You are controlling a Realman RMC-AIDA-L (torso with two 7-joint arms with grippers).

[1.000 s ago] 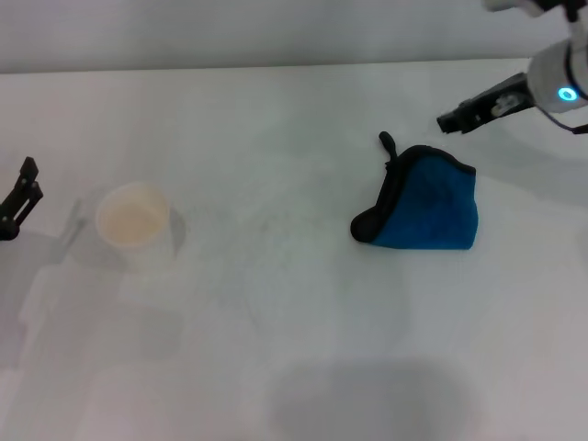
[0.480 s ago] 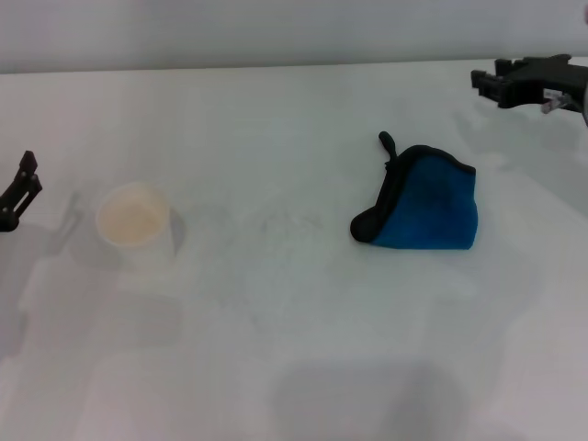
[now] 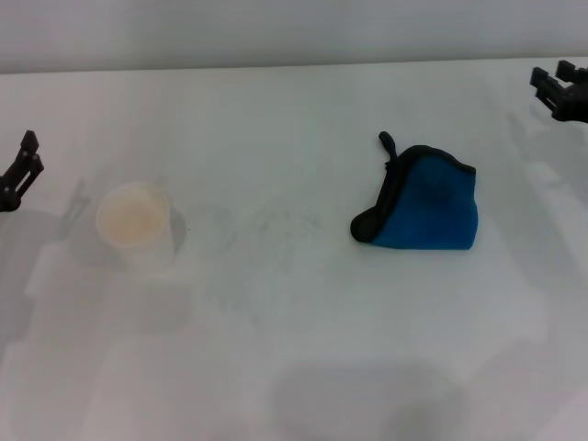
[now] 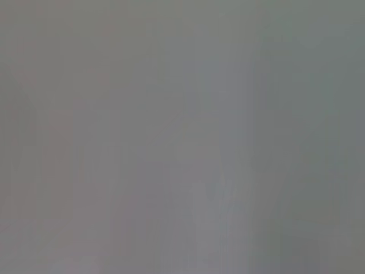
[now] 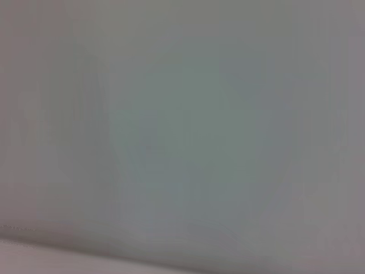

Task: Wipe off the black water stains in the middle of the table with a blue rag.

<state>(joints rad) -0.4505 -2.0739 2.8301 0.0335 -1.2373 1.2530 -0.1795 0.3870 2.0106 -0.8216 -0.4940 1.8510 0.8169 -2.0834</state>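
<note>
1. The table (image 3: 294, 367), white, is filling the frame; only faint grey smears (image 3: 276, 223) are showing at centre, between cup and rag.
2. A white paper cup (image 3: 136, 226) is standing upright at left of centre.
3. The blue rag (image 3: 432, 207) is lying folded, right of centre, untouched.
4. The left gripper (image 3: 18, 173) is hanging at the left edge; finger spread cannot be told.
5. The right gripper (image 3: 562, 92) is sitting at the upper right edge, well apart from the rag; spread cannot be told.

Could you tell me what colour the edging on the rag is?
Black, bordering the bright blue rag; the head view shows it best.
</note>
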